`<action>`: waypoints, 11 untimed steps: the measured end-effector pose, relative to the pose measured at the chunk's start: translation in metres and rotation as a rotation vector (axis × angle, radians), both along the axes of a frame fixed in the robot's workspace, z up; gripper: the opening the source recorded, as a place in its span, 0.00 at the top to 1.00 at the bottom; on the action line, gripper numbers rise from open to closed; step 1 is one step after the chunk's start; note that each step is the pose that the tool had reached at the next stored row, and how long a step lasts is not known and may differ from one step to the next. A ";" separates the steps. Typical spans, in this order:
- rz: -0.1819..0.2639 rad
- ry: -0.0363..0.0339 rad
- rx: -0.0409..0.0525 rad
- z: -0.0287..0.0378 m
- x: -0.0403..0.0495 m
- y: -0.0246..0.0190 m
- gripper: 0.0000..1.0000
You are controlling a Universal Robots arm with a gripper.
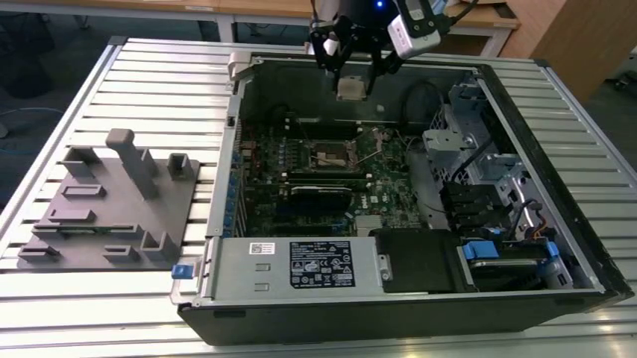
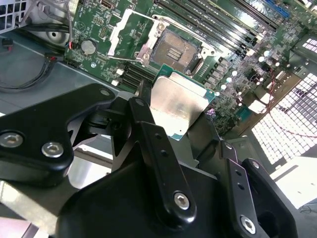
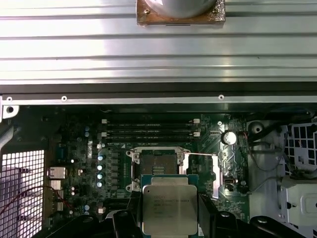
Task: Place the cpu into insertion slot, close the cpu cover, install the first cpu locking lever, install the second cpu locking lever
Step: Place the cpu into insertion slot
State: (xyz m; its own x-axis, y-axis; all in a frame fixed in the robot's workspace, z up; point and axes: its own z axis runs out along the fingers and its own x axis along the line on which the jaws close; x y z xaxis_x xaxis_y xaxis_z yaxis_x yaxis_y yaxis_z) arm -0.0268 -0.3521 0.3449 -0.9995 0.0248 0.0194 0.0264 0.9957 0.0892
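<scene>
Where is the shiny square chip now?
In the exterior view the cpu hangs in the gripper's fingers above the computer case's far wall, short of the insertion slot.

Dull silver cpu [image 3: 169,208], green-edged, between fingers of black gripper [image 1: 350,83]. Dark insertion slot [image 1: 332,154] with silvery edging, amid green circuit board [image 1: 388,186]. Black case [image 1: 398,328]; silver power supply [image 1: 244,261] with black label [image 1: 321,264]. Ribbed silver table [image 1: 159,82]. Plain grey fixture [image 1: 110,216] at nine o'clock of case in exterior view, blue tab [image 1: 181,271] at seven.
</scene>
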 end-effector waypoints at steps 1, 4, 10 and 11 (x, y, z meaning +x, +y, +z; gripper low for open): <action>0.000 0.0000 0.0001 -0.0002 0.0000 0.0000 0.46; 0.000 -0.0002 0.0004 -0.0013 0.0000 0.0000 0.46; 0.000 0.0000 -0.0001 -0.0037 0.0000 0.0000 0.46; 0.000 0.0000 0.0000 -0.0038 0.0000 0.0000 0.46</action>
